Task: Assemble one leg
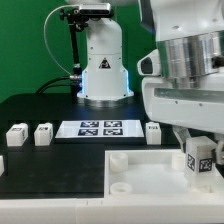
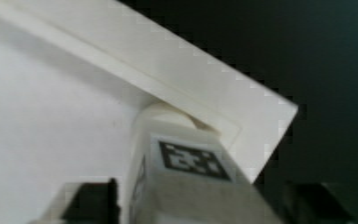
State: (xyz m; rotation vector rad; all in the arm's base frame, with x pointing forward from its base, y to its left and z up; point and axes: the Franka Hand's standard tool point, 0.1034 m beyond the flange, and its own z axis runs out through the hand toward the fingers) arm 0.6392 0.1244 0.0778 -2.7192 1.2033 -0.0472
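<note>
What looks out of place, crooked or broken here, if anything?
Nothing stands out. Four small white plastic pegs sit apart on the black table, and a fifth white peg is gripped in the hand over a corner of the large white square tray. No damage or spill shows.

Lab: tagged marker board (image 1: 99, 128), black table (image 1: 38, 106)
</note>
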